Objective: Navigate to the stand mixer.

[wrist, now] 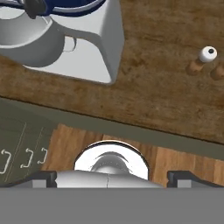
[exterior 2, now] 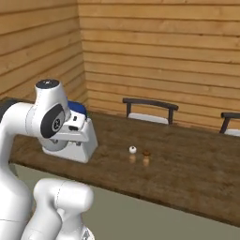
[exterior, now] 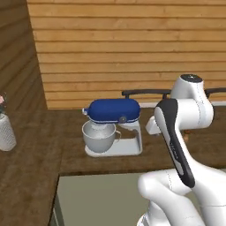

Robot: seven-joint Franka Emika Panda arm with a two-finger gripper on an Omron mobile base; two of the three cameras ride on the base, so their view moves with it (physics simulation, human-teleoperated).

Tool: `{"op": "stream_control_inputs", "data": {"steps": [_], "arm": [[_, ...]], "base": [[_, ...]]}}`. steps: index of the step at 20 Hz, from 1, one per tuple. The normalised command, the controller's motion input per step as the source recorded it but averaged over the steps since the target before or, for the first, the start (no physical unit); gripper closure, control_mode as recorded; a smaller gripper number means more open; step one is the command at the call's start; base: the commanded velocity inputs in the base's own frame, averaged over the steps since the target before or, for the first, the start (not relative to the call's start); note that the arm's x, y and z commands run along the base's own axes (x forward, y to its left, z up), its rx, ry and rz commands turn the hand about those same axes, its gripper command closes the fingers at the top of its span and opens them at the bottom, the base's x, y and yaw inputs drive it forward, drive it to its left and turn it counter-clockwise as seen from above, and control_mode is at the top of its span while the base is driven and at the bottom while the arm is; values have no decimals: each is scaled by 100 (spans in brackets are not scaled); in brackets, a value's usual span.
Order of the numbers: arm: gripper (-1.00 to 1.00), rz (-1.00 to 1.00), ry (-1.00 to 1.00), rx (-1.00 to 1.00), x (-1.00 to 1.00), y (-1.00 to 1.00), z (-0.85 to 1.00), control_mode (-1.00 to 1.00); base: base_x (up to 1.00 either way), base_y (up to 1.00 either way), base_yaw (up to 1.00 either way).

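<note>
The stand mixer (exterior: 113, 127) sits on the dark wooden desk (exterior: 35, 159), directly ahead of the base and near its front edge. The approach looks all but finished; perhaps a final squaring-up remains. The jaws stand wide, holding nothing.

We record the stand mixer (exterior: 114, 128) with a dark blue head, light grey base and column, and a grey metal bowl (exterior: 100, 136). The counter (exterior: 39, 163) is dark brown wood grain; the wall (exterior: 132, 39) behind is lighter, orange-brown horizontal planks. Two chairs (exterior 2: 150, 110) show black backs and pale seats. A white-topped shaker (exterior 2: 133, 152) stands beside a brown-topped one (exterior 2: 146, 155). At far left, a white speckled vase (exterior: 5, 132).
</note>
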Motion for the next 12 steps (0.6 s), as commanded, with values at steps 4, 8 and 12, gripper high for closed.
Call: {"op": "stream_control_inputs", "data": {"steps": [4, 8, 12], "arm": [[-100, 0, 0, 0, 0, 0, 0, 100], [-100, 0, 0, 0, 0, 0, 0, 100], [-100, 0, 0, 0, 0, 0, 0, 100]], "base": [[64, 57, -36], [56, 73, -32], [44, 86, -22]]}}
